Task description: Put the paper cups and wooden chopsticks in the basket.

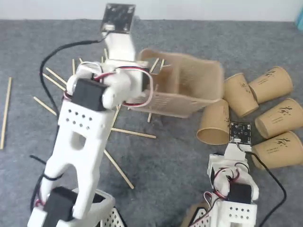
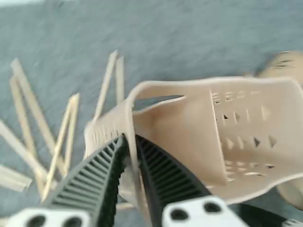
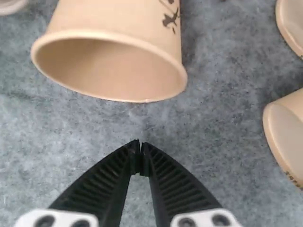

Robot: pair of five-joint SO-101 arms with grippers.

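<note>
Left wrist view: left pincer (image 2: 131,142) is clamped on the basket (image 2: 189,123) rim, with the thin wall nipped between its jaws. It looks like light, bendy plastic, best held right there. Chopsticks (image 2: 61,137) lie scattered to the left. Right pincer (image 3: 139,158) is pressed together and empty, facing a tipped cup (image 3: 113,61), probably crushable, so take the rim. High view adds the layout: five cups (image 1: 279,118) right of the basket.

Tilted basket with cups on one side and chopsticks on the other

The beige plastic basket (image 1: 189,92), its walls pierced with small holes, sits tilted with one wall pinched by the left gripper (image 2: 130,142). Five tan paper cups (image 1: 215,122) lie on their sides in a cluster just beside it. Thin wooden chopsticks (image 1: 134,133) lie scattered on its other side, some reaching under it, and one stick (image 1: 5,113) lies well apart.
</note>
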